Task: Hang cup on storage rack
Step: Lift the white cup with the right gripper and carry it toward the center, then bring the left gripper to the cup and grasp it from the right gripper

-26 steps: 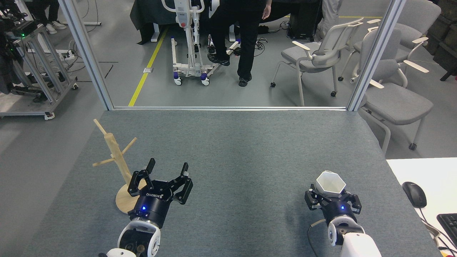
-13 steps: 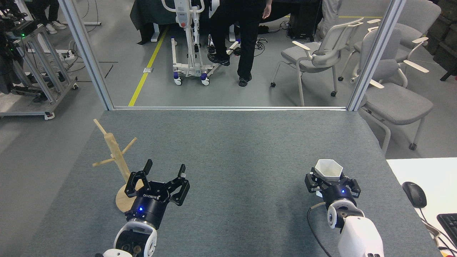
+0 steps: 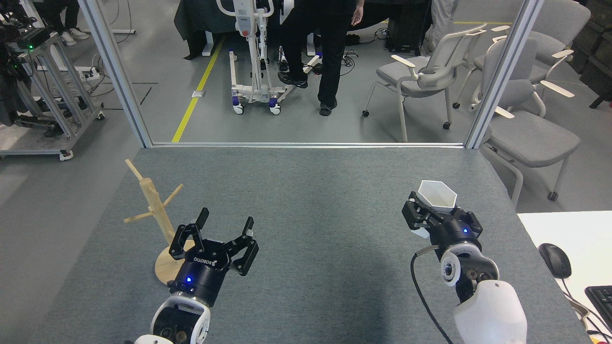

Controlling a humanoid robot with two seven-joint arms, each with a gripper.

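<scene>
One cup [image 3: 437, 196], one storage rack [image 3: 155, 210], three chairs.

Left arm: enters from the lower left, forearm angled up and slightly right.
Left gripper [image 3: 224, 223]: fingers spread apart, nothing between them.
Right arm: enters from the lower right, wrist bent up and left.
Right gripper [image 3: 437, 210]: fingers closed around the cup [image 3: 437, 196].
</scene>
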